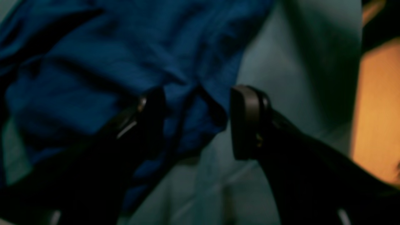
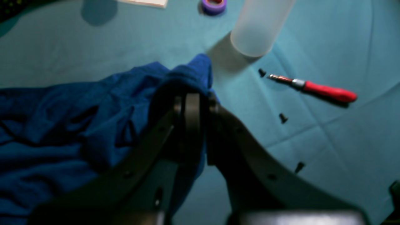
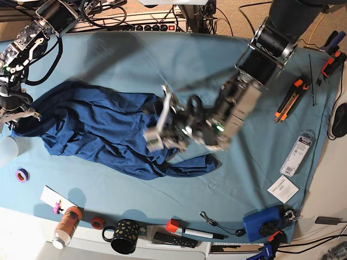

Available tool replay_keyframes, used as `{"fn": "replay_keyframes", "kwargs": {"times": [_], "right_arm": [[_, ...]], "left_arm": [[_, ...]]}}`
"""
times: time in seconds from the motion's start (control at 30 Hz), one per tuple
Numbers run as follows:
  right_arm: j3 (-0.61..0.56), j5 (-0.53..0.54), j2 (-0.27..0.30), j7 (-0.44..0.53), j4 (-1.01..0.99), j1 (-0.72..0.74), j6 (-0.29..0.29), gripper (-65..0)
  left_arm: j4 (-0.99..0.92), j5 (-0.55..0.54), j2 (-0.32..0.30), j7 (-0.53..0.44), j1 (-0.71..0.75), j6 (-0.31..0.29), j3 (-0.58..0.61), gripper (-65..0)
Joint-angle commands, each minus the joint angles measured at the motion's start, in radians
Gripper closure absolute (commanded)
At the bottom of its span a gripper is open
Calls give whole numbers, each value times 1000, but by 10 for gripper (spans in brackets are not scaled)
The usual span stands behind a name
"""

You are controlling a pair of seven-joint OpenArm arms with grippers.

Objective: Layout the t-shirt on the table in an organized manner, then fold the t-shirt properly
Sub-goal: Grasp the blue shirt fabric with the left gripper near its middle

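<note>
The dark navy t-shirt (image 3: pixel 103 127) lies crumpled across the left and middle of the teal table (image 3: pixel 135 59). In the base view my left gripper (image 3: pixel 160 124) reaches in from the upper right to the shirt's right edge. The left wrist view shows it open (image 1: pixel 197 118), its jaws about half apart with nothing between them and the t-shirt (image 1: pixel 109 62) well below. My right gripper (image 3: pixel 19 115) sits at the shirt's far left corner. It is shut (image 2: pixel 193 103) on a bunched bit of the t-shirt (image 2: pixel 62 125), which drapes over its fingertips.
A frosted white cylinder (image 2: pixel 259 28), a red-handled screwdriver (image 2: pixel 328 92), a purple tape roll (image 2: pixel 213 5) and small black screws (image 2: pixel 283 117) lie near the right gripper. An orange knife (image 3: pixel 290 100), a paper (image 3: pixel 283 188), a blue box (image 3: pixel 263 223), a mug (image 3: pixel 123 236) and a bottle (image 3: pixel 66 225) line the table's edges.
</note>
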Motion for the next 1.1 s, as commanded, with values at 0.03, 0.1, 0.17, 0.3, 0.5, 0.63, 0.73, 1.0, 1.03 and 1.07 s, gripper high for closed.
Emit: {"fn": "replay_keyframes", "kwargs": {"times": [0.03,0.1,0.17,0.3,0.5,0.63,0.73,1.0,1.03,1.07], "right_arm": [[2,0,17,26,0,11,-1,0],[2,-24,17,25,-4,11,-1,0],[2,-52,21,25,-4,11,-1,0],[3,-70,23,25,-4,11,-2,0],[3,-70,22,25,-4,11,-23,0],[3,-70,22,25,-4,11,-24,0],[3,-69,22,25,-4,11,-23,0],[3,-69,22,18,-4,11,-24,0],[3,-69,21,17,-4,11,-23,0],[3,-69,21,15,-4,11,-23,0]], "left_arm": [[18,80,10,-80,-27,-5,90,-307],[18,146,11,-130,-27,-5,162,-307],[18,174,19,-143,-27,-5,200,-307],[18,213,29,-146,-27,53,209,-307],[14,317,30,-126,-26,202,209,-307],[11,261,31,-85,-18,204,209,-307],[11,219,33,-89,17,202,209,-307],[11,264,99,-118,31,204,209,-307],[11,265,110,-118,23,204,209,-307],[11,265,121,-117,14,204,209,-307]]}}
